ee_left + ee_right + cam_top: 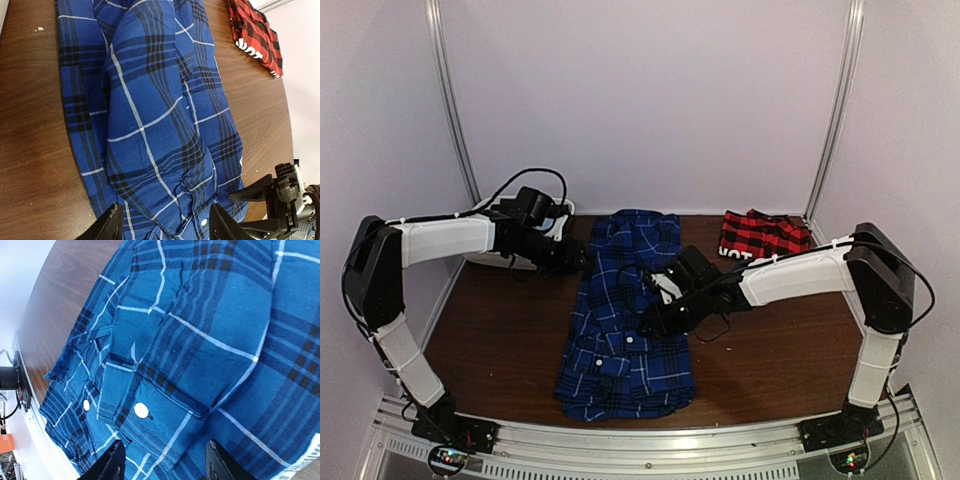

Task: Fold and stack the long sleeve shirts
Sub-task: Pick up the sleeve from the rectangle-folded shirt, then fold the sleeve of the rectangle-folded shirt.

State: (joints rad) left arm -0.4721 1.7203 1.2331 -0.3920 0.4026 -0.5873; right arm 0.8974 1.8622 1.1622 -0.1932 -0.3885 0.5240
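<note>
Blue plaid shirt point(625, 340): long strip at the centre of the table point(490, 340), running 6 to 12 o'clock (buttoned cuff on top).
Right gripper point(650, 322): fingers spread, over its 3 o'clock edge.
Left gripper point(582, 258): fingers spread, at its 10 o'clock edge.
Red-and-black shirt point(765, 235): bunched, far corner, 1 o'clock.

1. The dark blue plaid flannel shirt point(625, 320), mid-bench, carries black bands and thin white lines; its round buttons point(141, 410) are white.
2. The red-and-black check flannel shirt point(763, 235), far right, shows white lettering.
3. The wooden bench point(500, 340) is dark brown.
4. The arm shells point(445, 238) are white.
</note>
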